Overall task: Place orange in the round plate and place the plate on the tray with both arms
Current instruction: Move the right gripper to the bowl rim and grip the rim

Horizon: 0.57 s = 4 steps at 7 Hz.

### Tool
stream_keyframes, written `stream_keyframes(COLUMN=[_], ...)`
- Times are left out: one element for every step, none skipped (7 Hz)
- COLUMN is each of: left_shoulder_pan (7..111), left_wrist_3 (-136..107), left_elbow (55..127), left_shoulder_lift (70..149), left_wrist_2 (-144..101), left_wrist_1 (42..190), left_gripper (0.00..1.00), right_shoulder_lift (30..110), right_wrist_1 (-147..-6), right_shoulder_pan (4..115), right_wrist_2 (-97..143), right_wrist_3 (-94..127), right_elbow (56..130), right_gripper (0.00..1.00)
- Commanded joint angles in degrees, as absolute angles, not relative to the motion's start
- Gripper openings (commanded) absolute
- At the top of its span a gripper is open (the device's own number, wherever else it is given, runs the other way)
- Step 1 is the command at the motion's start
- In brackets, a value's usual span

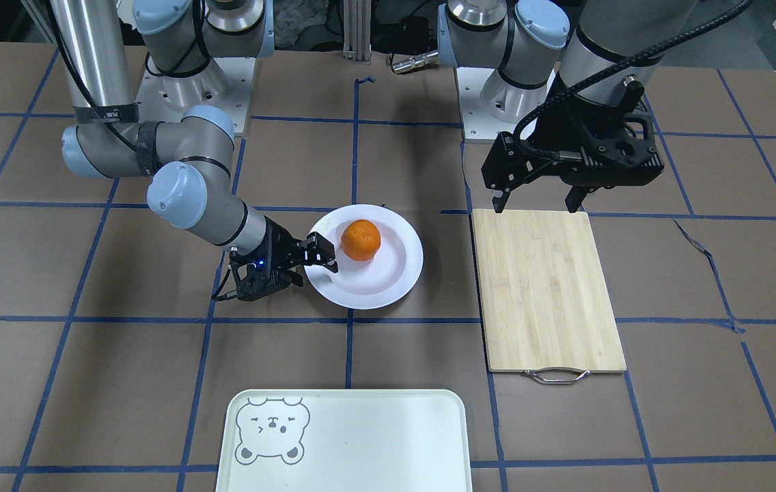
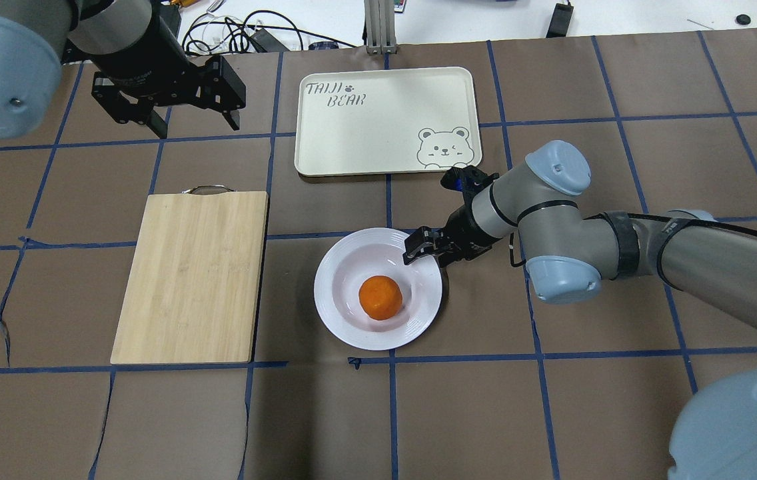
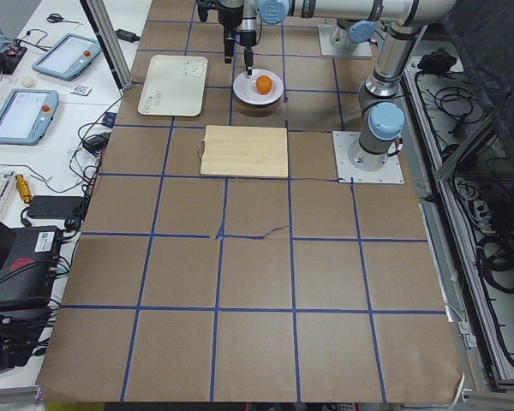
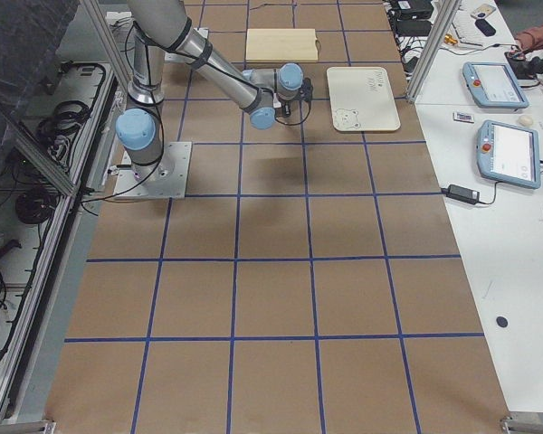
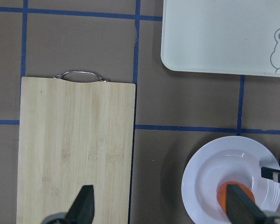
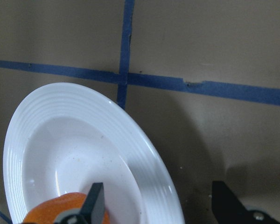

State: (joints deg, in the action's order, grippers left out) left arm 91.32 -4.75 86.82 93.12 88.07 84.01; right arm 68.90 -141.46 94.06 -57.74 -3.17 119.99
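Orange (image 1: 361, 240) is sitting in the sunken centre of the plate (image 1: 395, 273). Plate is resting on the table (image 1: 87, 383), just beside the board (image 1: 545, 287) and well apart from the tray (image 1: 347, 437), which is lying at the table edge far from the robot.

Right gripper (image 1: 320, 256) is straddling the plate's rim. Its fingers are standing apart, one over the inside, one outside. Cannot tell whether they are touching the rim.

Left gripper (image 1: 537, 203) is hovering high above the gap beside the board, toward its handle end, fingers wide, holding nothing.

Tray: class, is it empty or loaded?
Empty: the tray carries only its own print; the plate holding the orange sits outside it.
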Motion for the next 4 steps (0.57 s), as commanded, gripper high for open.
stream_keyframes(left_shoulder_pan=[91.32, 91.32, 91.32, 91.32], left_wrist_3=[-4.75, -4.75, -4.75, -4.75], left_elbow=[86.75, 86.75, 86.75, 86.75], left_shoulder_lift=[93.08, 93.08, 93.08, 93.08], left_wrist_2=[88.07, 88.07, 88.07, 88.07], left_wrist_1=[84.64, 84.64, 84.64, 84.64], left_gripper=[1.00, 1.00, 1.00, 1.00], right_shoulder_lift=[68.82, 68.82, 68.30, 67.51], right_wrist_1=[-141.50, -141.42, -141.50, -141.50], right_shoulder_pan=[94.92, 94.92, 94.92, 95.01], right_wrist_2=[-57.83, -57.83, -57.92, -57.83], right_wrist_3=[-3.16, -3.16, -3.16, -3.16], right_elbow=[120.06, 120.06, 120.15, 120.15], right_gripper=[0.61, 0.50, 0.49, 0.49])
